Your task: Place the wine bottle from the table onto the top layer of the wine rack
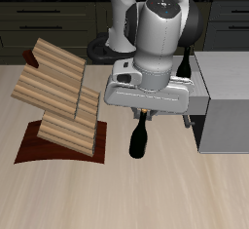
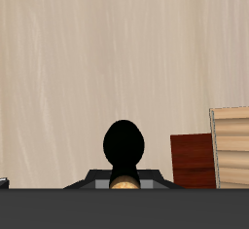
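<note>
The slim near-black glass wine bottle (image 1: pixel 138 139), stiff, slippery and fragile, hangs below the hand (image 1: pixel 144 112), probably gripped at its neck, above the pale plank surface (image 1: pixel 175 194).

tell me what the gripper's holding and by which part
The gripper holds the wine bottle by its neck, just under the tan cap, above the table.

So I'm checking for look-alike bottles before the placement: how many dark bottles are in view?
2. The wine bottle hangs below the gripper, beside the wine rack, above the table. The arm hides part of another dark bottle behind it.
</note>
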Robot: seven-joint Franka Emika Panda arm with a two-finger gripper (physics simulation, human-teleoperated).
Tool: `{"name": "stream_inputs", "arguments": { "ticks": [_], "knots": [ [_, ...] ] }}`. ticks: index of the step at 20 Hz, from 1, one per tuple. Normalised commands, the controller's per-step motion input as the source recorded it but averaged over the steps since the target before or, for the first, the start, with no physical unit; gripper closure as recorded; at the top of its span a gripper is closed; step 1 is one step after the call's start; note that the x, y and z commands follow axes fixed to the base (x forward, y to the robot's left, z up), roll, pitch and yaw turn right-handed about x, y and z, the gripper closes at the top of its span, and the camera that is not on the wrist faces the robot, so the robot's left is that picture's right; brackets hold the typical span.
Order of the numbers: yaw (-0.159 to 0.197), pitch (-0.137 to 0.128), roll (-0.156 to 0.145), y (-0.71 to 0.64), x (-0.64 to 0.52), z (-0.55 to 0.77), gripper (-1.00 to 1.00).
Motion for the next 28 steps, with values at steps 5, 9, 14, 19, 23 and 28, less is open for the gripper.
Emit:
{"name": "stream_inputs", "arguments": {
  "ticks": [5, 9, 14, 19, 23, 28],
  "knots": [
    [0.007, -0.055, -0.017, -0.14, -0.12, 0.47, 1.0],
    [0.023, -0.042, -0.009, -0.05, -0.09, 0.31, 1.0],
    [0.003, -0.061, 0.004, 0.01, -0.15, 0.51, 1.0],
    [-0.009, -0.041, 0.01, 0.02, -0.14, 0.43, 1.0],
    [-0.009, -0.029, 0.008, -0.01, -0.16, 0.41, 1.0],
    [-0.009, -0.015, 0.002, -0.1, -0.11, 0.3, 1.0]
  ]
}}
